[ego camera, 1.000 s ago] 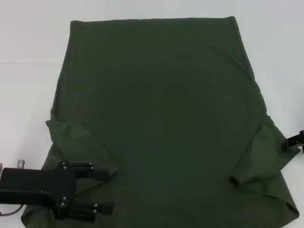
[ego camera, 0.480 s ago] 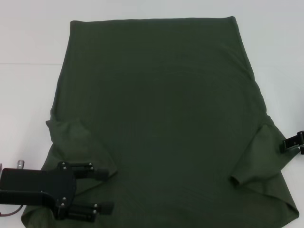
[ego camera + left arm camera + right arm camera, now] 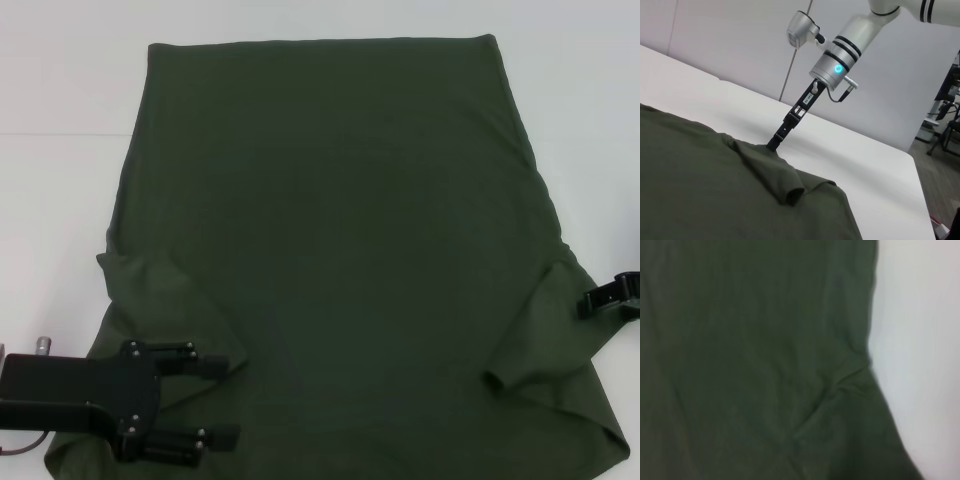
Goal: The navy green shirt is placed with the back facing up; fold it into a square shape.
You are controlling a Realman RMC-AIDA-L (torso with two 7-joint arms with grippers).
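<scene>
The navy green shirt [image 3: 340, 230] lies spread flat across the white table [image 3: 60, 200], hem at the far side and both short sleeves near me. My left gripper [image 3: 228, 400] is open at the near left, its two black fingers [image 3: 205, 365] wide apart over the shirt just below the left sleeve [image 3: 160, 300]. My right gripper [image 3: 598, 302] is at the outer edge of the right sleeve [image 3: 550, 330]. In the left wrist view the right gripper [image 3: 776, 141] slants down and its tip meets the shirt [image 3: 700, 185] edge. The right wrist view shows only the shirt's cloth [image 3: 755, 360] and table.
Bare white table [image 3: 865, 165] runs along both sides of the shirt and beyond the hem. A pale wall [image 3: 730, 45] stands behind the table. Past the table's end are floor and dark equipment [image 3: 947, 115].
My right gripper has moved slightly left, reaching the edge of the right sleeve. The left gripper and the shirt have stayed put.
</scene>
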